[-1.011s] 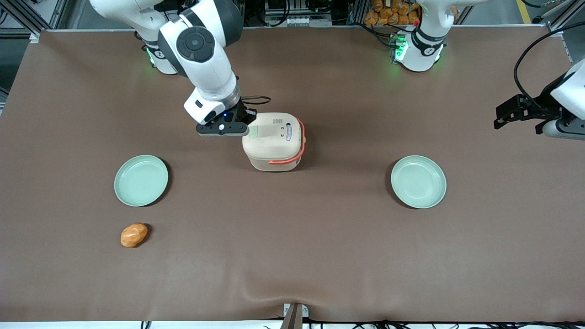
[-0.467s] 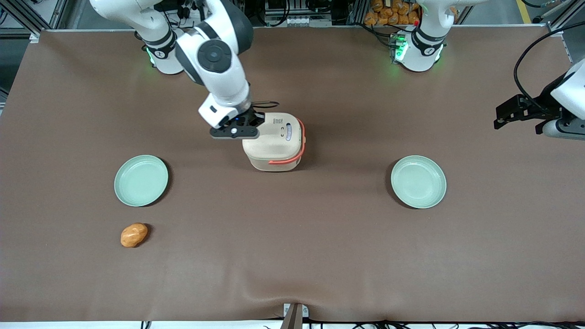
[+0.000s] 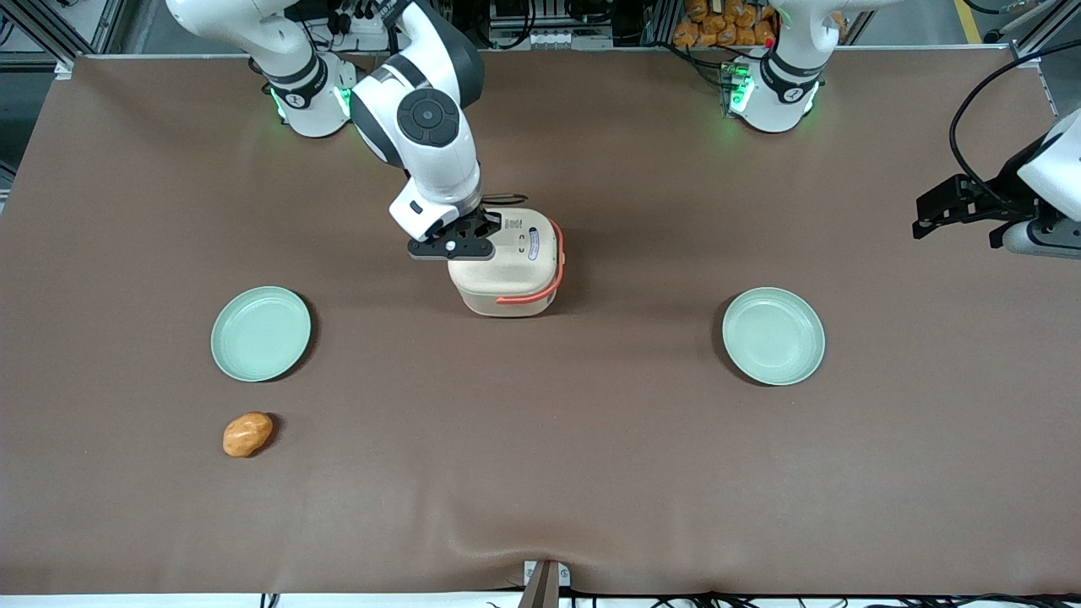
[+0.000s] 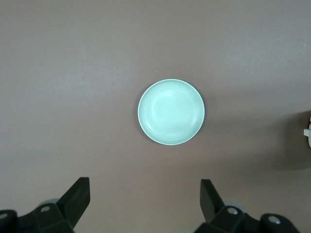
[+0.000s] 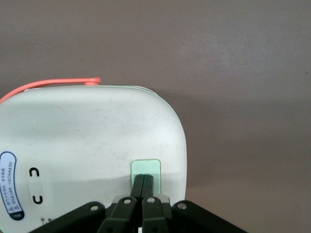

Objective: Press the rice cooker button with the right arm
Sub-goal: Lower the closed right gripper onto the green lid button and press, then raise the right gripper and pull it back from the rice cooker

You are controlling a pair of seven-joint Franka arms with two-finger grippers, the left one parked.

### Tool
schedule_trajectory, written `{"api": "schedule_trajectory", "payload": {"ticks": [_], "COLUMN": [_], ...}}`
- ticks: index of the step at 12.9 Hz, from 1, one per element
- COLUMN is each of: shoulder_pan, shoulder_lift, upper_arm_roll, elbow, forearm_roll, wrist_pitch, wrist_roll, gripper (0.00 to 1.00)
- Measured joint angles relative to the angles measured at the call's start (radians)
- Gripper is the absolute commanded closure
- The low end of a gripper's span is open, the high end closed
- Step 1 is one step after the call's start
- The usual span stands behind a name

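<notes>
The cream rice cooker (image 3: 507, 266) with its coral-orange handle (image 3: 549, 270) stands mid-table with its lid down. It also shows in the right wrist view (image 5: 87, 145). The pale green button (image 5: 146, 168) sits near the lid's edge. My right arm (image 3: 426, 135) reaches over the cooker. Its black gripper (image 5: 144, 178) is shut, with the fingertips together on the button. In the front view the gripper (image 3: 463, 243) hides the button.
A pale green plate (image 3: 260, 333) and an orange potato-like lump (image 3: 247, 434) lie toward the working arm's end. A second green plate (image 3: 773, 335) lies toward the parked arm's end and shows in the left wrist view (image 4: 171, 112).
My right arm has swung toward the cooker's middle. The gripper has moved from beside the lid's edge onto the lid and now covers the button.
</notes>
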Motion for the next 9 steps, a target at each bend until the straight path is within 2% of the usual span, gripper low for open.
{"api": "schedule_trajectory", "payload": {"ticks": [9], "shoulder_pan": [0.000], "shoulder_lift": [0.001], "upper_arm_roll": [-0.002], "elbow": [-0.022], "forearm_roll": [0.000], "wrist_pitch": [0.040], "wrist_roll": [0.009], "gripper": [1.00]}}
